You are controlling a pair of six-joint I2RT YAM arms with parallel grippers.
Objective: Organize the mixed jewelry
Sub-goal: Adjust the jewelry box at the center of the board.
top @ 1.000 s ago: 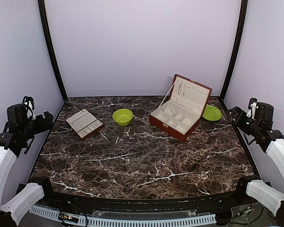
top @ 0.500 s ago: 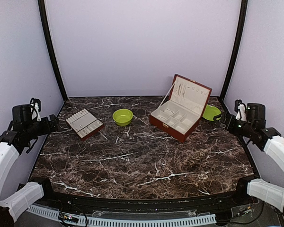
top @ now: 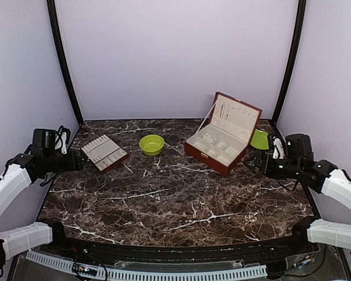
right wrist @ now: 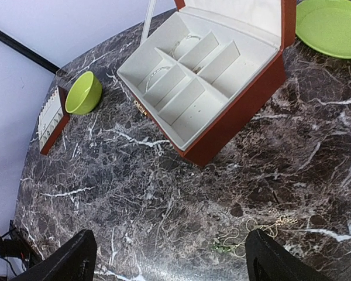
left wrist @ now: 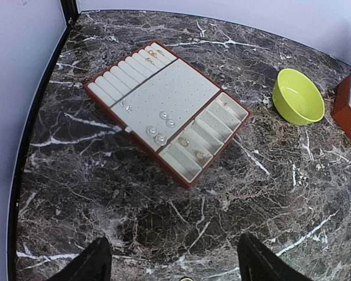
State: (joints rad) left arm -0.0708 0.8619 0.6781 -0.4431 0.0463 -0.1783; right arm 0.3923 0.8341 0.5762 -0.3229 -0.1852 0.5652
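Both have swung inward: left gripper (left wrist: 178, 264) spread near the tray (left wrist: 181, 88), right gripper (right wrist: 175, 259) spread above fine chains (right wrist: 253, 230).

The left claw (left wrist: 174, 257) hangs above the dark marbled counter (left wrist: 269, 193). Its two black fingers (left wrist: 96, 263) are spread wide at the bottom edge, with nothing between them. Ahead lies a red-brown tray (left wrist: 181, 88) with a cream lining, set at an angle. Small silvery jewelry pieces (left wrist: 159, 139) sit on its dotted middle panel, close to the nearer rim. A few more lie in the narrow slots on the right and on the padded rolls at the far left. A lime-green bowl (left wrist: 298, 96) stands to the right of the tray, apart from it. The corner of a red-brown box (left wrist: 345, 114) shows at the right edge.
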